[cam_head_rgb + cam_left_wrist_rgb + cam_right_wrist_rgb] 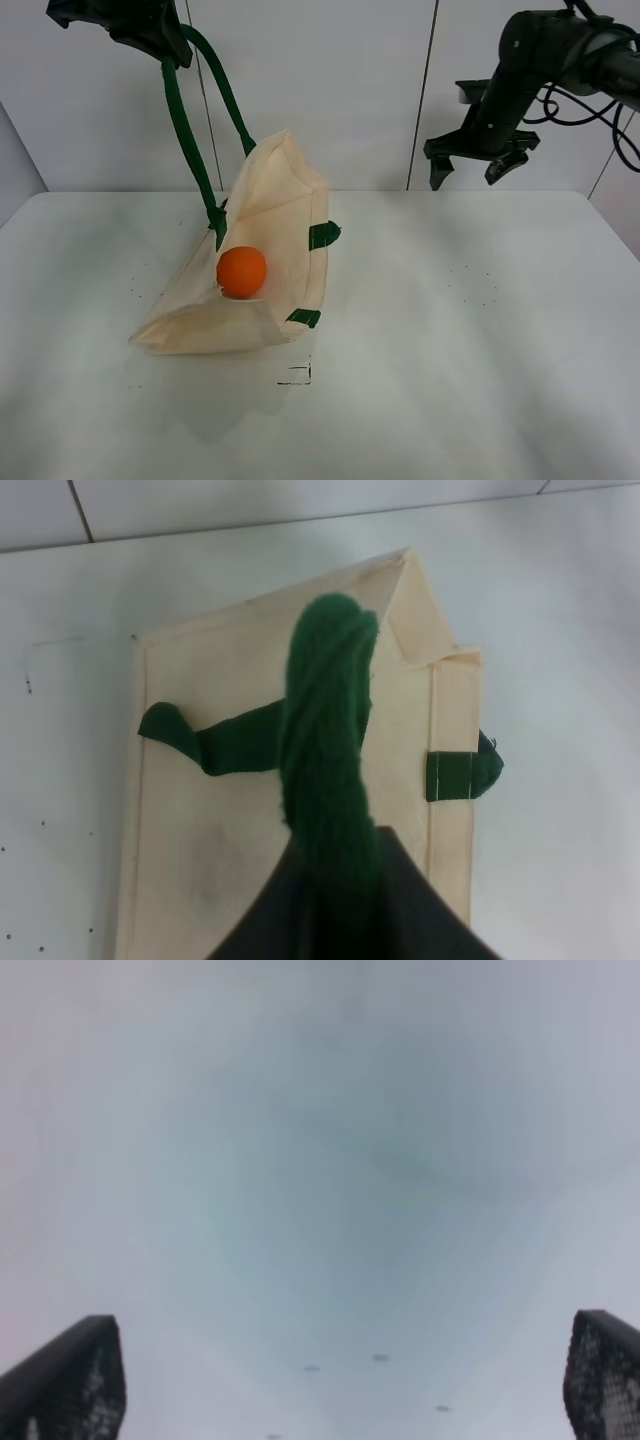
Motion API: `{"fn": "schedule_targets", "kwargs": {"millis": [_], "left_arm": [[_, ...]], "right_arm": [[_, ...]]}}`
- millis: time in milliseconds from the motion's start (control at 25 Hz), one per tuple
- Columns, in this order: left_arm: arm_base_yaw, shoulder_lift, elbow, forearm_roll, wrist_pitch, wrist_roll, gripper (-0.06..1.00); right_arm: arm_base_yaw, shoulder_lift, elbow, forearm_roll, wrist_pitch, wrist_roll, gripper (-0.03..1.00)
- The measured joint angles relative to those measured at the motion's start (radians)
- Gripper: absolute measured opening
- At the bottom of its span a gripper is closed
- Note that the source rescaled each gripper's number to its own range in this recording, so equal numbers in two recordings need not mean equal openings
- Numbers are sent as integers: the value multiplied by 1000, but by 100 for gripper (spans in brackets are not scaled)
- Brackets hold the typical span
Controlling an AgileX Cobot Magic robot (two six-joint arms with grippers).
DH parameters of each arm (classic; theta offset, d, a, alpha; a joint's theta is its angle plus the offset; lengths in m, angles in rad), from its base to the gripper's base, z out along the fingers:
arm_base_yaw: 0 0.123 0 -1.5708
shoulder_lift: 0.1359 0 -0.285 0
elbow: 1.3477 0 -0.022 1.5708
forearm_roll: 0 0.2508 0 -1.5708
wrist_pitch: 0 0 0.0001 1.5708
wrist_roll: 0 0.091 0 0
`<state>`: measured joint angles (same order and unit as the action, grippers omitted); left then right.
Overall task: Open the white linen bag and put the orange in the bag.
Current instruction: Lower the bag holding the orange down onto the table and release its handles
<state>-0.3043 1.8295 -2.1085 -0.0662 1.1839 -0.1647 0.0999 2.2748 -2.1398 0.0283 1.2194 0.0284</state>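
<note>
The white linen bag [275,235] stands half lifted on the table, its mouth gaping toward the front left. The orange [242,272] sits inside the open mouth on the lower cloth panel. My left gripper [165,45] is shut on the dark green strap handle [190,135] and holds it high above the bag. In the left wrist view the handle [328,750] runs into the shut jaws, with the bag [220,810] below. My right gripper [478,165] hangs open and empty above the table at the back right; its fingertips [70,1380] show only bare table.
The white table [480,330] carries a small black corner mark [298,375] just in front of the bag. A white panelled wall [330,90] stands behind. Green tabs [322,236] stick out from the bag's right edge.
</note>
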Motion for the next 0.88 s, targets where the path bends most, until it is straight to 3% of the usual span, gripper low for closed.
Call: {"fn": "schedule_targets", "kwargs": {"millis": [400, 560, 880], "left_arm": [[0, 0, 0, 0, 0, 0, 0], [0, 0, 0, 0, 0, 1, 0], [0, 0, 0, 0, 0, 1, 0]], "right_arm": [[-82, -42, 60, 23, -2, -21, 100], [-75, -188, 237, 24, -5, -51, 100], [-59, -685, 756, 44, -3, -58, 100]]}}
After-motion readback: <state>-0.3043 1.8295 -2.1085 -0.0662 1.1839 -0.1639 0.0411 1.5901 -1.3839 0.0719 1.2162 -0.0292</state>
